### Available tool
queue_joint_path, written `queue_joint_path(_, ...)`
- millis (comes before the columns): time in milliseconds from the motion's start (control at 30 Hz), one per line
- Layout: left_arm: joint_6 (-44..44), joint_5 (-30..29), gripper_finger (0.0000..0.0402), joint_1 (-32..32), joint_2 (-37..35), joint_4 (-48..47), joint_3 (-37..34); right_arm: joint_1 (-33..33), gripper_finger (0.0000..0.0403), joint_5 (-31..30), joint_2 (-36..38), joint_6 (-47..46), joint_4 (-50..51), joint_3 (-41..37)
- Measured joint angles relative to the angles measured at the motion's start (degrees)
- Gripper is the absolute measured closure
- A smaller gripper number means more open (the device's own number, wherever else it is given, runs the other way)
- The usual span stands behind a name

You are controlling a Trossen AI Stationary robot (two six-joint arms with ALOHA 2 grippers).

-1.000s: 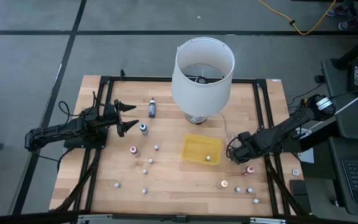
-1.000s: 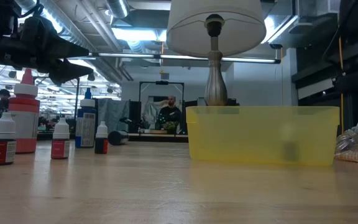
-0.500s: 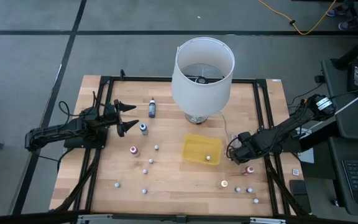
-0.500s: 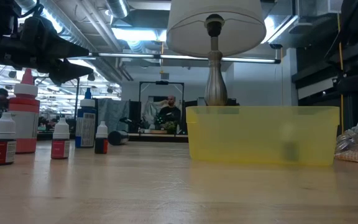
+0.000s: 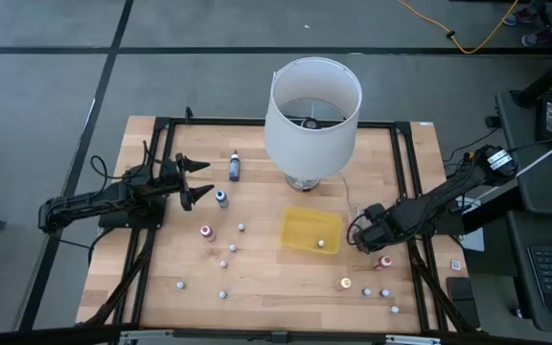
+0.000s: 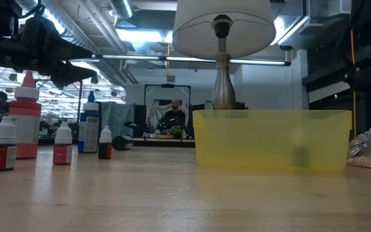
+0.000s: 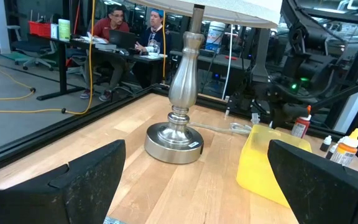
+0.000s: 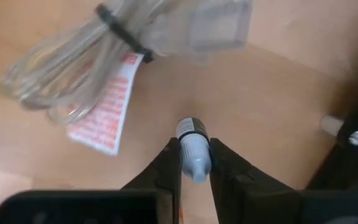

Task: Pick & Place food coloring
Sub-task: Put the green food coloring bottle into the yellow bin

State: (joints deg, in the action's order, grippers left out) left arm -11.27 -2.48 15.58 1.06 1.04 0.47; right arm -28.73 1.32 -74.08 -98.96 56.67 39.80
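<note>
Small food coloring bottles stand scattered on the wooden table: a blue one [image 5: 235, 167], red ones [image 5: 206, 231] [image 5: 384, 261], an orange-topped one [image 5: 346, 284] and several tiny whitish ones [image 5: 233, 248]. One whitish bottle [image 5: 321, 243] stands in the yellow tray [image 5: 300, 228]. My right gripper [image 5: 360, 237] points down just right of the tray, shut on a tiny pale blue-grey bottle [image 8: 193, 155]. My left gripper [image 5: 195, 180] hangs open and level at the table's left, holding nothing. My right gripper pinches the tiny bottle's pale cap [image 8: 196, 167] between its two fingers [image 8: 169, 163], coming from above and pointing down. The bottle's dark end [image 8: 189, 128] sticks out past the fingertips. Whether the bottle is clear of the table, I cannot tell.
A lamp with a white shade [image 5: 312, 105] stands behind the tray on a metal base [image 7: 173, 140]. A bundled clear cord with a red-printed tag [image 8: 98, 68] lies close to the held bottle. People sit at desks beyond the table [image 7: 126, 28].
My right gripper has rolled a little about its downward line while staying over the same spot right of the yellow tray.
</note>
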Motion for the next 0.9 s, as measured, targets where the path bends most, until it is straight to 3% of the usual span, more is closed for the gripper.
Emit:
queue_joint_path(200, 0.0, 0.0, 0.0013, 0.0, 0.0, 0.0, 0.0, 0.0, 0.0322, -0.1, 0.0, 7.8, 7.7, 7.3)
queue_joint_path(467, 0.0, 0.0, 0.0013, 0.0, 0.0, 0.0, 0.0, 0.2, 0.034, -2.6, -0.3, 22.4, 12.3, 17.8)
queue_joint_path(900, 0.0, 0.0, 0.0013, 0.0, 0.0, 0.0, 0.0, 1.2, 0.0336, -7.7, -10.7, 45.8, 15.8, 34.1)
